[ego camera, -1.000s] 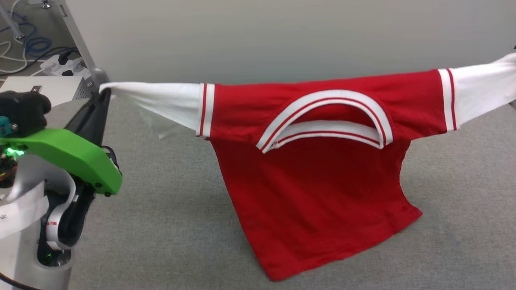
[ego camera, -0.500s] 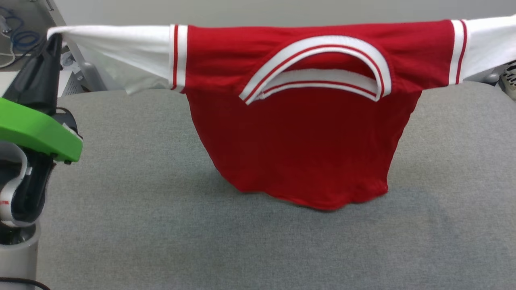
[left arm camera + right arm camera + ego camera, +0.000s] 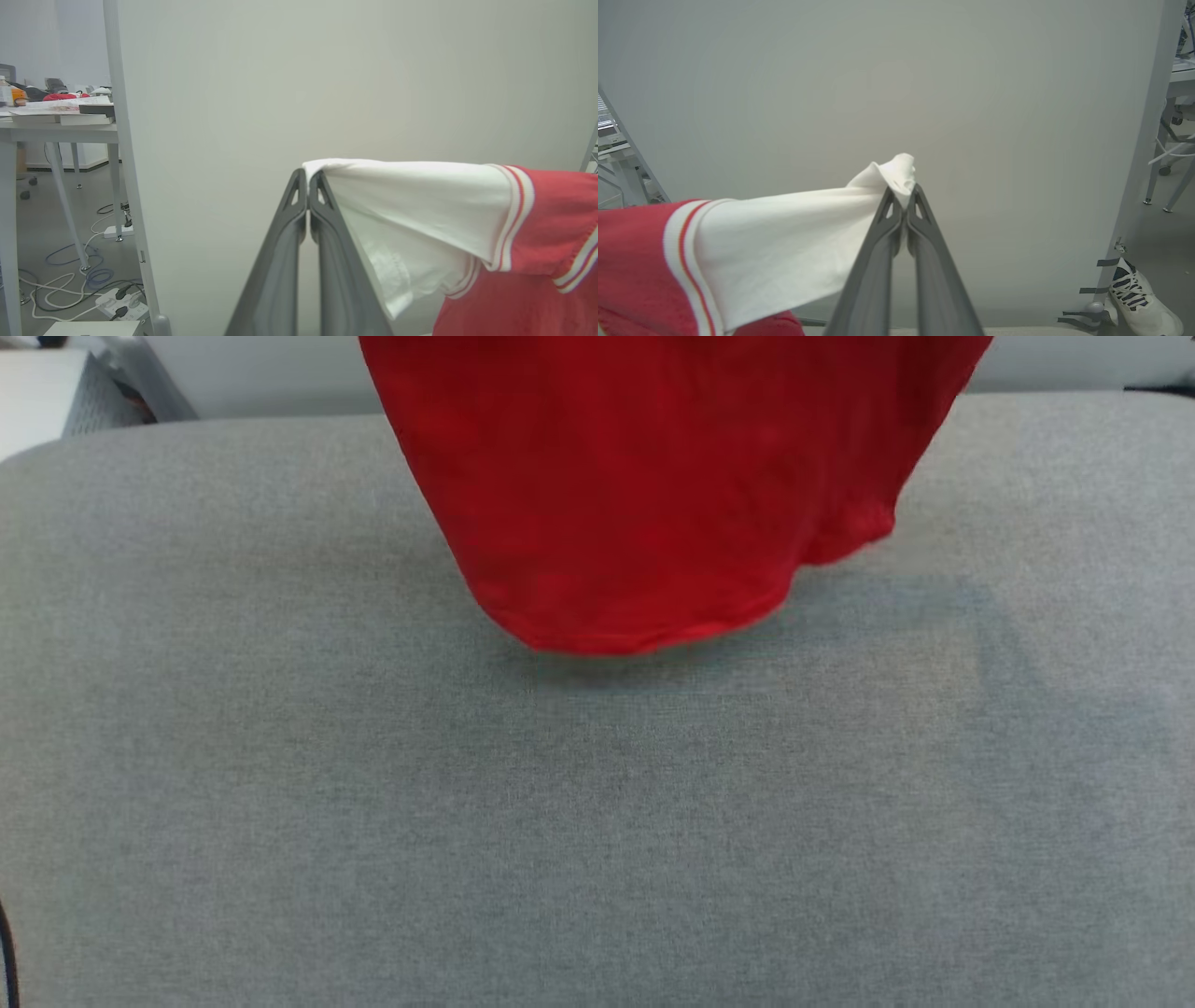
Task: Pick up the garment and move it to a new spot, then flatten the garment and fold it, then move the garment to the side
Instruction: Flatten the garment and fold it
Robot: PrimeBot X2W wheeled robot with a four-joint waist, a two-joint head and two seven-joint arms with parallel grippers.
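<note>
- In my head view the garment (image 3: 644,495) hangs down from the top edge, centre and a little right. Just its red body is in frame.
- Its rounded lower hem ends in the upper-middle of the frame, over the grey fabric surface (image 3: 597,840). A soft shadow lies directly under the hem. I cannot tell whether the hem touches the grey fabric or hangs just clear of it.
- On the left wrist view, the left gripper (image 3: 307,175) rises from bottom centre with its two dark fingers pressed together at the tips. They are clamped on the very end of a white sleeve (image 3: 411,210).
- That sleeve stretches away to the right of the frame and is fairly taut along its top edge. It runs past the red-and-white striped trim into red cloth at the right edge.
- Behind it is a plain pale wall panel (image 3: 327,70). At the far left of that frame I see a white table (image 3: 56,133) with clutter on top, and cables (image 3: 88,280) on the floor.
- On the right wrist view, the right gripper (image 3: 903,193) has its fingers closed tight as well, pinching the bunched tip of the other white sleeve (image 3: 784,247).
- That sleeve runs off toward the lower left, where the striped trim and red body begin.
- A white shoe (image 3: 1141,298) sits on the floor at the lower right of that frame.
</note>
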